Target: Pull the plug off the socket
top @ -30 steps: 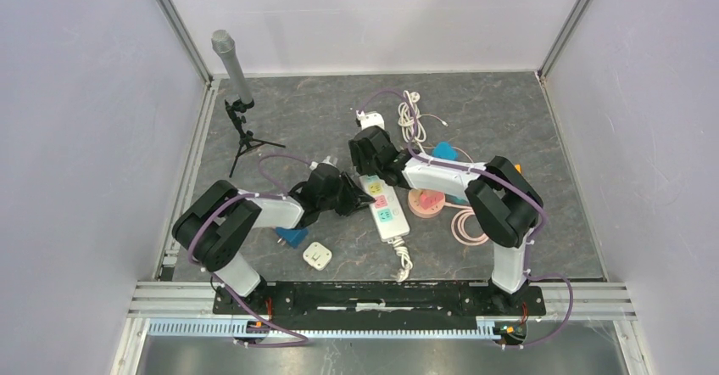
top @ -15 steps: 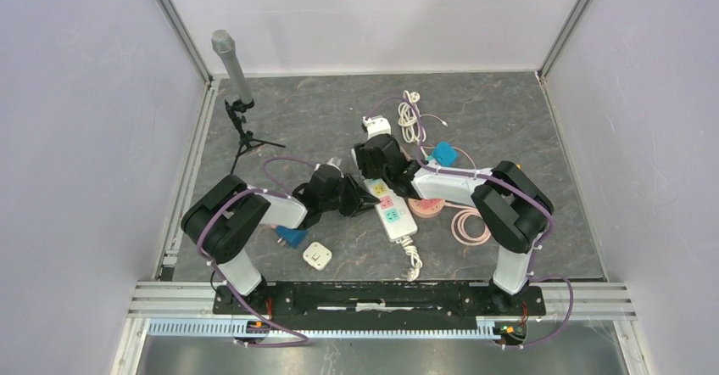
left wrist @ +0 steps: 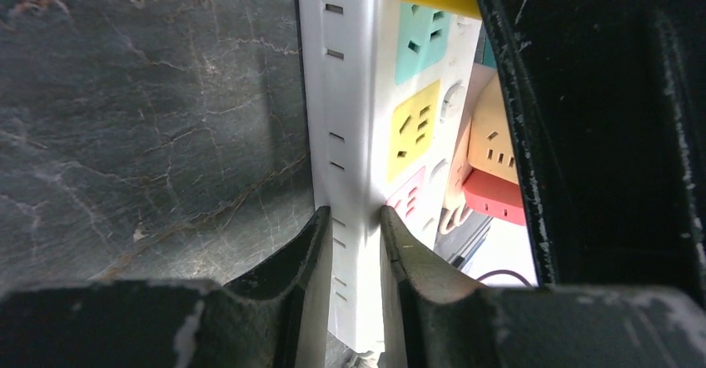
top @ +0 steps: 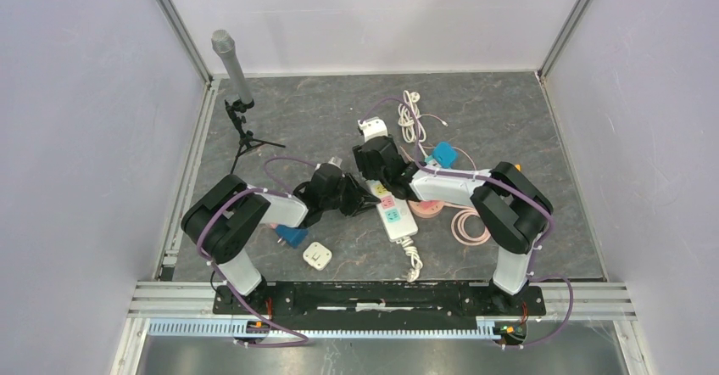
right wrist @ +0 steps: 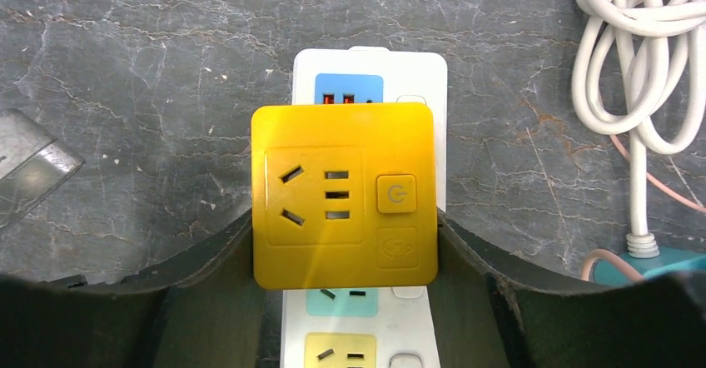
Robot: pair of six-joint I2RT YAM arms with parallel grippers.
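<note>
Now my left claw [left wrist: 354, 243] is pinching the power strip [left wrist: 350, 93] by its edge, my right claw [right wrist: 344, 247] gripping the yellow plug [right wrist: 344, 189] atop it; next, pulling straight off.

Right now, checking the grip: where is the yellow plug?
Right wrist view, centre: the yellow plug is over the white power strip, gripped by the right gripper.

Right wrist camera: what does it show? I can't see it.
A square yellow plug, pushed into a white power strip, is pinched by the right end effector's black fingers. A coiled white cable lies to its right on the dark table.
</note>
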